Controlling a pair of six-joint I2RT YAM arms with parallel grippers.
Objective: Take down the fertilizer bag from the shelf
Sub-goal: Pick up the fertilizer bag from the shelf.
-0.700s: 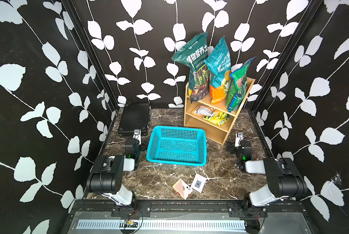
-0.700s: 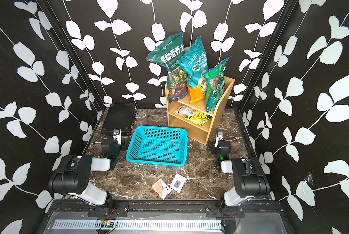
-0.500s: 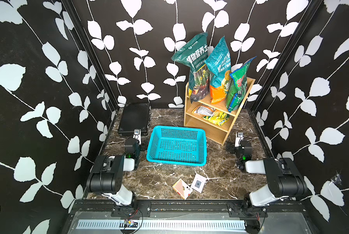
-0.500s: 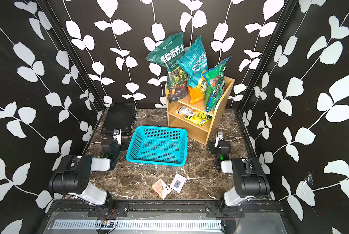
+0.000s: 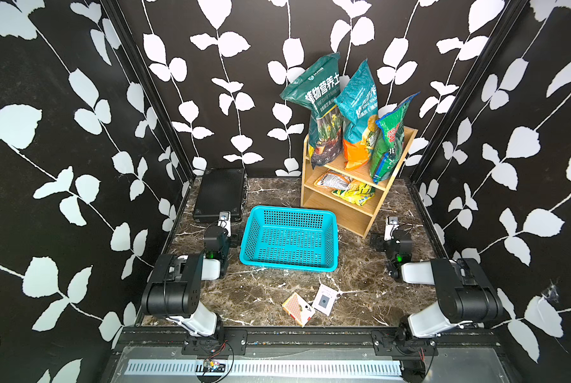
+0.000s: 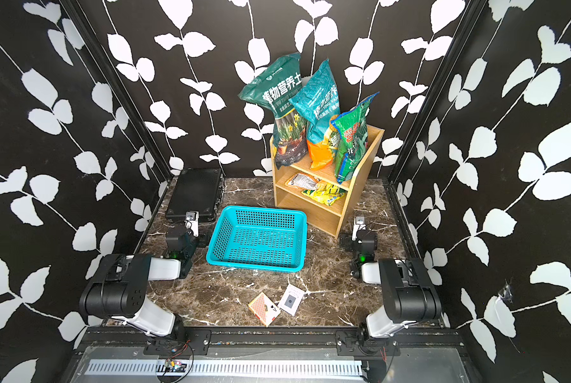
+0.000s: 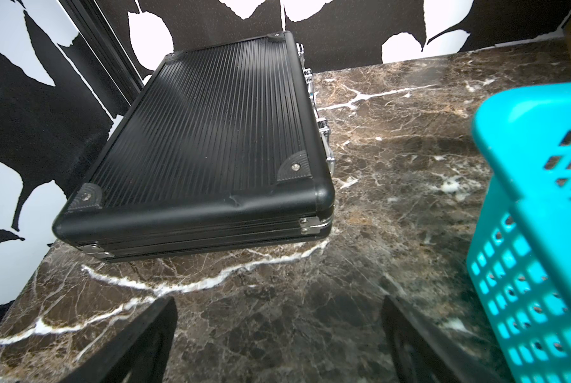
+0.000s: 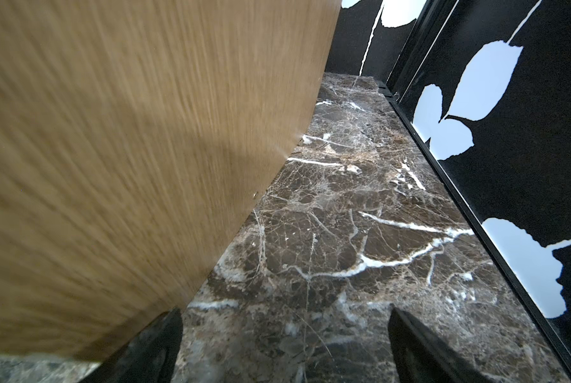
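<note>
Seeing right gripper (image 8: pixel 284 318) wide open, empty, beside shelf (image 8: pixel 128 149) side, possibly touching; left gripper (image 7: pixel 277 305) also open, empty; fertilizer bags (image 5: pixel 357 109) up top

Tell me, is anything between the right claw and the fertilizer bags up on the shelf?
Yes: the shelf's own side panel. The open right gripper sits low on the table beside it, and the fertilizer bags stand on the top tier above. From higher up, nothing visible blocks them.
</note>
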